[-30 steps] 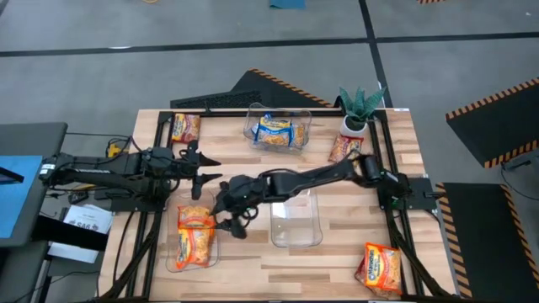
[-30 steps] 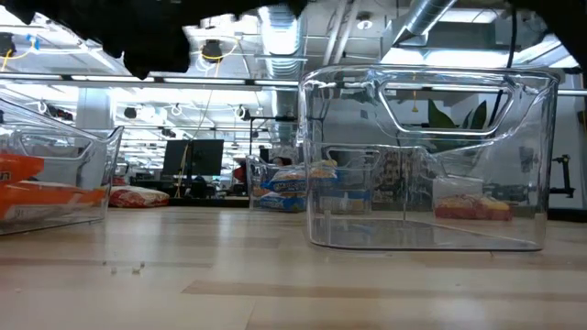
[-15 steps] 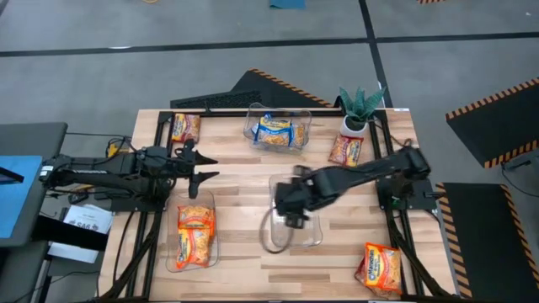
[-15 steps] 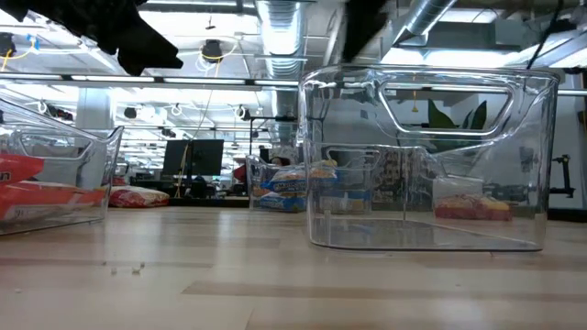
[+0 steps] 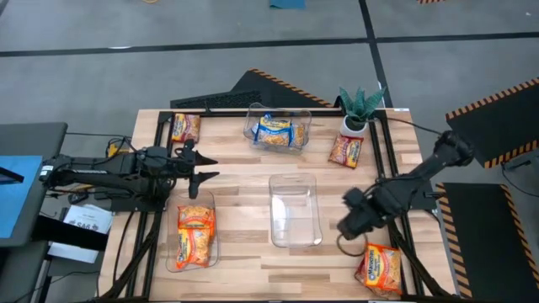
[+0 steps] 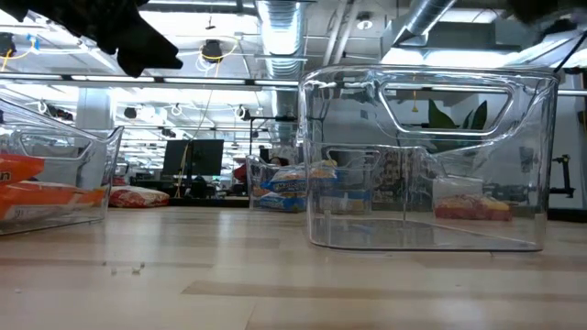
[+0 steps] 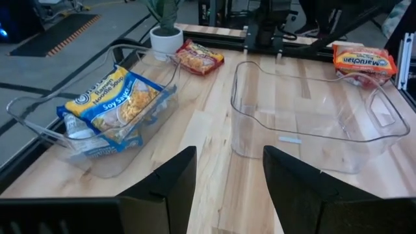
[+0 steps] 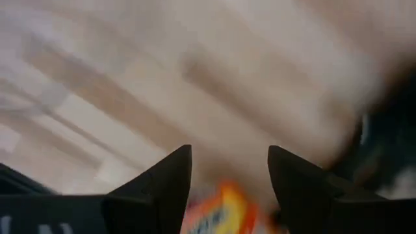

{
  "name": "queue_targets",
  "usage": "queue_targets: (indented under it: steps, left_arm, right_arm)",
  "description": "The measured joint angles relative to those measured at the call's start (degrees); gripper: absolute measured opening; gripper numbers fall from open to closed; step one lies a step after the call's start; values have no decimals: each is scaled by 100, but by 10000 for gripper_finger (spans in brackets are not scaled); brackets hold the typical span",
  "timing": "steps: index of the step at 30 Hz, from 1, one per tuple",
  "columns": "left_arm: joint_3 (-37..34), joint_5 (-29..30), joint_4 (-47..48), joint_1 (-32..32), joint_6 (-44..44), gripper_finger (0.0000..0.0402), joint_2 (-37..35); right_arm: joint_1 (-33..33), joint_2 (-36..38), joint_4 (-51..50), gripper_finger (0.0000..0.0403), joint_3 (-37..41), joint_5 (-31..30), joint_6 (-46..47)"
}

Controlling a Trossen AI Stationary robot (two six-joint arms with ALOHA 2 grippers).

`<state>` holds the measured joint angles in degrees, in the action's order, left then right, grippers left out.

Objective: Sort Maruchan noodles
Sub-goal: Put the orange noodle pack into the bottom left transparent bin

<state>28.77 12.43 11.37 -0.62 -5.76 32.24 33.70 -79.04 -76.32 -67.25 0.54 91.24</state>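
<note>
Orange Maruchan packets lie flat in the near-left clear bin [image 5: 194, 236], at the near right corner [image 5: 379, 268] and at the far left edge [image 5: 185, 128]. A red-orange packet [image 5: 345, 150] lies by the potted plant. Blue-and-yellow packets [image 7: 117, 107] sit in the far bin [image 5: 278, 130]. The middle bin [image 5: 295, 210] holds nothing. My right gripper [image 5: 347, 231] hovers open just left of and above the near-right orange packet [image 8: 221, 208], touching nothing. My left gripper [image 5: 210, 167] waits open over the table's left part, pointing right.
The potted plant [image 5: 360, 109] stands at the far right corner. Black frame rails run along the table's left and right edges [image 5: 396, 168]. Bare wood lies between the middle bin and the right rail, and in front of the bins.
My right gripper has swept from over the near-left bin toward the table's right edge, passing above the middle bin, and now hangs over the near right part beside the orange packet. The left arm has kept still.
</note>
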Motion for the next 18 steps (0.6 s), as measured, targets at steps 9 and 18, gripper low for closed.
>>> queue_targets:
  steps: [9, 18]
  left_arm:
    - [-2, 0, 42, 0, 28, 167, 1]
    - [-2, 6, 40, 0, 61, 167, 1]
  right_arm:
    - [735, -269, 171, 225, 444, 1797, 2295]
    - [738, -1255, 521, 225, 446, 2150, 1507]
